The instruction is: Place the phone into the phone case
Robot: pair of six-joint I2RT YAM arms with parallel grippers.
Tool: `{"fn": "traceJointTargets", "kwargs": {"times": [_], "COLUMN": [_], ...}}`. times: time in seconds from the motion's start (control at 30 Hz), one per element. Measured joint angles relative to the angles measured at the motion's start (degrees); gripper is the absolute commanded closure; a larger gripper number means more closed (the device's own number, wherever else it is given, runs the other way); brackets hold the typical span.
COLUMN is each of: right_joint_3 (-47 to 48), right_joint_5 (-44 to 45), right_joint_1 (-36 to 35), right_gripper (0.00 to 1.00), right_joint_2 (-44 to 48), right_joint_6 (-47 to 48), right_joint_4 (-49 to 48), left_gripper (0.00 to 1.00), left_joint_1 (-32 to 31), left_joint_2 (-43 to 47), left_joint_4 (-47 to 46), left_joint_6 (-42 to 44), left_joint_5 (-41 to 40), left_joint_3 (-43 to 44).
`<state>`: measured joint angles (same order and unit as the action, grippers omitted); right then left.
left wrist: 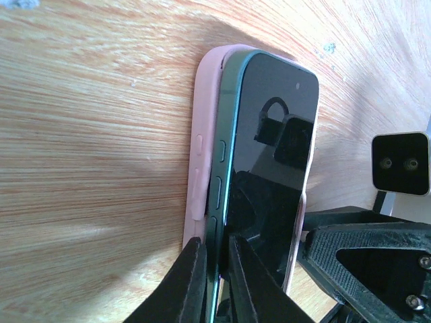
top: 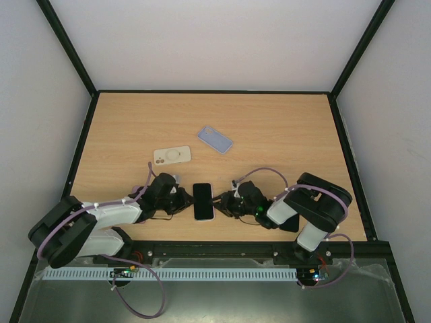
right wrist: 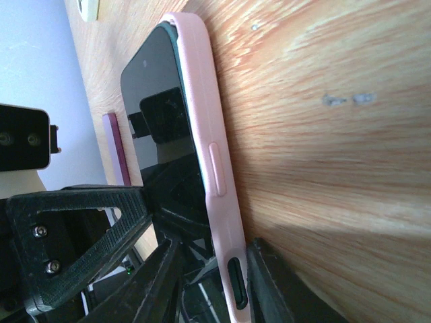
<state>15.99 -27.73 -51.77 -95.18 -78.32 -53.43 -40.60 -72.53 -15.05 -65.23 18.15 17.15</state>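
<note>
A pale wooden table (top: 283, 121) sits inside white walls (top: 215, 40) edged by a black frame (top: 214, 91). Near its front edge, the phone (top: 203, 200) lies screen-up, partly seated in a pink phone case (right wrist: 202, 121). The left gripper (top: 188, 200) pinches the phone's side and the right gripper (top: 219, 200) stands open around the case's edge. A cream case (top: 172, 156) and a lavender case (top: 215, 140) lie farther back.

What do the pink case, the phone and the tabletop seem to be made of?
The pink case: probably soft silicone, matte, with moulded button bumps. The phone: glossy glass front, showing sharp reflections; green edge perhaps satin metal. The tabletop: printed-looking wood grain, likely laminate, slight sheen.
</note>
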Motion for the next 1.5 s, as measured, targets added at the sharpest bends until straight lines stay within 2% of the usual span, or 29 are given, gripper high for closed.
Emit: {"fn": "traceJointTargets", "kwargs": {"times": [0.13, 0.3, 0.57, 0.83, 1.0, 1.13, 1.23, 1.33, 1.5], "right_joint_3": [0.0, -0.28, -0.52, -0.5, -0.48, -0.48, -1.01, -1.09, -1.09], "right_joint_5": [-0.28, -0.83, -2.16, -3.8, -4.17, -4.07, -3.23, -3.04, -3.63], "right_joint_1": [0.02, 0.04, 0.04, -0.46, -0.59, -0.87, -0.85, -0.85, -0.92], "right_gripper": [0.76, 0.73, 0.69, 0.66, 0.76, 0.89, 0.92, 0.94, 0.96], "right_joint_2": [-1.42, -2.69, -0.7, -2.62, -8.0, -9.16, -9.16, -8.74, -3.32], "right_joint_6": [0.87, 0.61, -0.5, -2.89, -4.85, -4.76, -4.15, -3.5, -1.51], "right_joint_4": [-1.2, -3.85, -6.05, -15.26, -20.37, -20.59, -19.85, -19.04, -17.27], "left_gripper": [0.92, 0.94, 0.9, 0.89, 0.89, 0.88, 0.87, 0.8, 0.5], "left_joint_1": [0.0, 0.0, 0.0, 0.0, -0.02, -0.44, -0.42, -0.33, 3.87], "left_joint_2": [0.35, 0.81, 3.23, 4.52, 4.57, 5.01, 6.23, 7.69, 15.78], "left_joint_4": [-1.4, -2.21, 1.01, 2.84, 2.78, 3.1, 3.21, 4.37, 7.37], "left_joint_6": [-0.9, -1.4, -0.76, -0.76, -0.79, -0.83, -0.92, -0.94, 0.46], "left_joint_5": [0.02, -0.44, -2.03, -2.93, -2.51, -1.49, -1.49, -0.94, 3.08], "left_joint_3": [-0.87, -1.6, -1.64, -1.7, -1.7, -1.81, -1.84, -1.86, -1.55]}}
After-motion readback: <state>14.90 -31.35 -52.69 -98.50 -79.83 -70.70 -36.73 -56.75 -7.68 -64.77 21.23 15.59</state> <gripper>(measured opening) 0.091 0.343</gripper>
